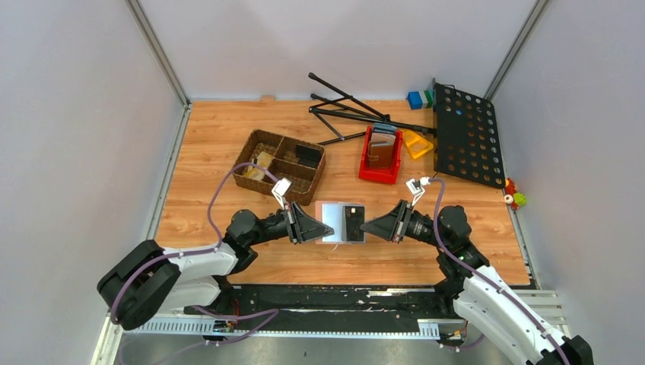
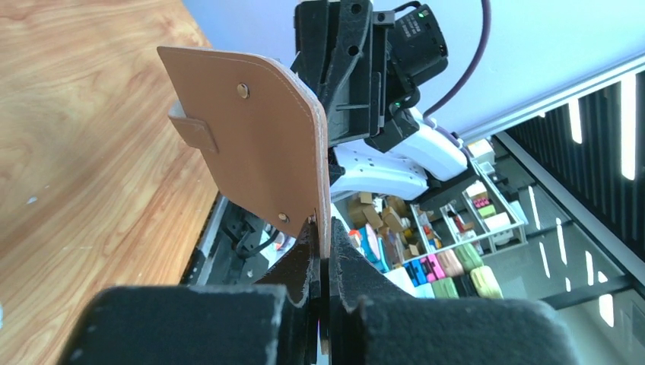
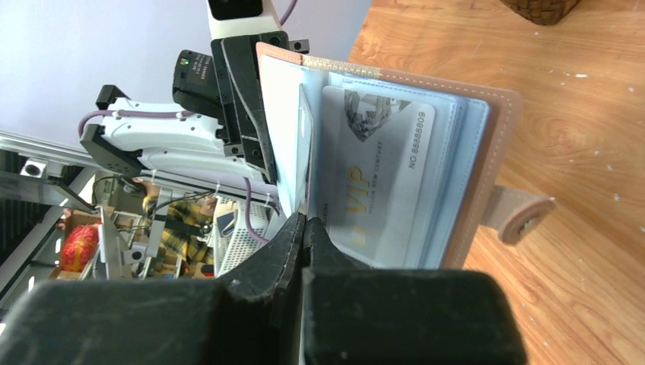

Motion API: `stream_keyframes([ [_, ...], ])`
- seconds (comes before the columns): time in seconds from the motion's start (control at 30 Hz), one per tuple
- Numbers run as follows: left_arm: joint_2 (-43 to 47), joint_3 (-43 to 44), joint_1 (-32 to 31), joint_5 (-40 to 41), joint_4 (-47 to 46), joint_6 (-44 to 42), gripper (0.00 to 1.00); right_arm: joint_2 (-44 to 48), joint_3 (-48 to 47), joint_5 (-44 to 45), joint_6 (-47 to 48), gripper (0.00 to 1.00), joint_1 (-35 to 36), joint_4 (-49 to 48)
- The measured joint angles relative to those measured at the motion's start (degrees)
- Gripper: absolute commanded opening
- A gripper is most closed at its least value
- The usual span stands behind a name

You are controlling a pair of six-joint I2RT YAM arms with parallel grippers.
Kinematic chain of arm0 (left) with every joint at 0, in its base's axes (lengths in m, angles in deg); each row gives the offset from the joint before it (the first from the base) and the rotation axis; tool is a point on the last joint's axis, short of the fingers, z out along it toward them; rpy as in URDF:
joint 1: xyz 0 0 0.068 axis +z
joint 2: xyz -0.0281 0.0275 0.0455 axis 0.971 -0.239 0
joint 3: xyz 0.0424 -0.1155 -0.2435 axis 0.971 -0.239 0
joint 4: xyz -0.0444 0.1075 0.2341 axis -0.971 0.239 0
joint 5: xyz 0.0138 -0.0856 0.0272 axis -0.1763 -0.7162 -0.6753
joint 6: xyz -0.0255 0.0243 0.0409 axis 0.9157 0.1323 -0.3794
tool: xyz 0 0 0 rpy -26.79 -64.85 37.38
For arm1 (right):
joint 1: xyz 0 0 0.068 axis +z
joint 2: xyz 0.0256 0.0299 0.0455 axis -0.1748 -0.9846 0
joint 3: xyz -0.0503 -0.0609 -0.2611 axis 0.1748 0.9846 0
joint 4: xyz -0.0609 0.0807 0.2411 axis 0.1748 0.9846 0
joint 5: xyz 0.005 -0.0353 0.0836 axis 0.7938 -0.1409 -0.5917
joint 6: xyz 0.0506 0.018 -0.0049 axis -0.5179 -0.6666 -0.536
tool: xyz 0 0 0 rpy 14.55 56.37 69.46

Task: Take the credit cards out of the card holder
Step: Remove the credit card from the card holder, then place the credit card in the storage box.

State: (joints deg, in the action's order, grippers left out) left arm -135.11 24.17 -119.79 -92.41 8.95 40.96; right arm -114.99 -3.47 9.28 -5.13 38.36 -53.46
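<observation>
The card holder (image 1: 328, 221) is held open above the table between my two grippers. My left gripper (image 1: 319, 227) is shut on its left edge; the left wrist view shows the taupe-brown outside (image 2: 251, 129) pinched in the left gripper (image 2: 325, 262). My right gripper (image 1: 367, 226) is shut at the right side on a black credit card (image 1: 353, 220) lying over the right half. In the right wrist view something pale (image 3: 304, 144) runs edge-on into the right gripper (image 3: 306, 224). A silvery grey card (image 3: 384, 175) marked VIP sits in a light slot of the holder (image 3: 498, 144).
A wicker basket (image 1: 258, 144) with compartments stands behind the left arm. A red bin (image 1: 365, 171) with wallets, a yellow piece (image 1: 417, 143), a folded black music stand (image 1: 464, 133), blue and green blocks (image 1: 418, 99) and small toys (image 1: 513, 198) lie at the back right.
</observation>
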Motion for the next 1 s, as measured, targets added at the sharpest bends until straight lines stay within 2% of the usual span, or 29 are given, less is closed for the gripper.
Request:
stream_keyframes([
  [0.2, 7.06, -0.2, 1.86, 1.03, 13.16, -4.85, 0.0, 1.7, -0.76, 1.92, 4.37, 0.0, -0.63, 6.51],
  [0.43, 17.29, 1.7, 2.1, 5.38, 36.02, -14.62, 0.0, 0.83, -3.45, 3.06, 8.48, 0.0, -0.74, 11.37],
  [0.63, 19.96, 5.86, 2.1, 10.71, 52.7, -21.7, 0.0, -2.03, -4.76, 3.21, 10.67, 0.0, -0.74, 12.81],
  [1.0, 22.62, 6.78, 2.14, 17.14, 68.57, -27.45, 0.0, -13.05, -19.82, 7.19, 23.1, 0.0, -0.74, 21.94],
])
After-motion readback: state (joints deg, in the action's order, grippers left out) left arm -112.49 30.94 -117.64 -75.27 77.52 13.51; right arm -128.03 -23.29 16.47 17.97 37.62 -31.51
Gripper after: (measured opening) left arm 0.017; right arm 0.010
